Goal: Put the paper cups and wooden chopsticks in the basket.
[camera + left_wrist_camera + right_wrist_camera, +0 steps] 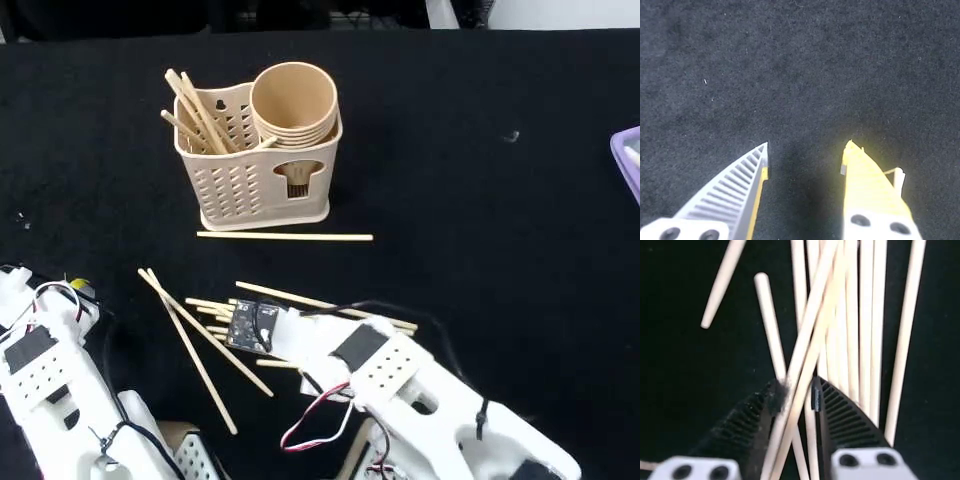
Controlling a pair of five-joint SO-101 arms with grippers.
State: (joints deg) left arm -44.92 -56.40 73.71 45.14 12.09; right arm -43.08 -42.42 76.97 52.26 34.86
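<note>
Nearest the arms' bases, the left gripper [805,150] is hanging just above the black cloth [480,250] with its fingers spread wide and nothing between them. In the high view its arm is being cut off by the lower left corner.

Just beyond, the right gripper [795,392] is sitting low in the loose pile of wooden chopsticks [805,355]. Its jaws are narrowed onto what looks like two crossed sticks, though where the sticks overlap it is hard to count them. From above, the right arm [400,380] is covering part of the pile, so some sticks are showing only their ends. A red and white wire [315,425] is looping beside the arm.

To one side of the pile, two long sticks [205,335] are lying at a slant on the cloth, touching near their far tips. Farther on, a single stick [285,236] is lying flat just in front of the basket [240,185].

The basket is standing upright. A stack of paper cups [293,98] is filling one compartment (a lower cup is peeking through the cut-out in the front wall), and several sticks [197,112] are leaning in the other.

The black cloth is covering the whole table. At the far right edge a purple tray [627,160] is being cut off by the frame. Behind the table the room is too dark to make out.
</note>
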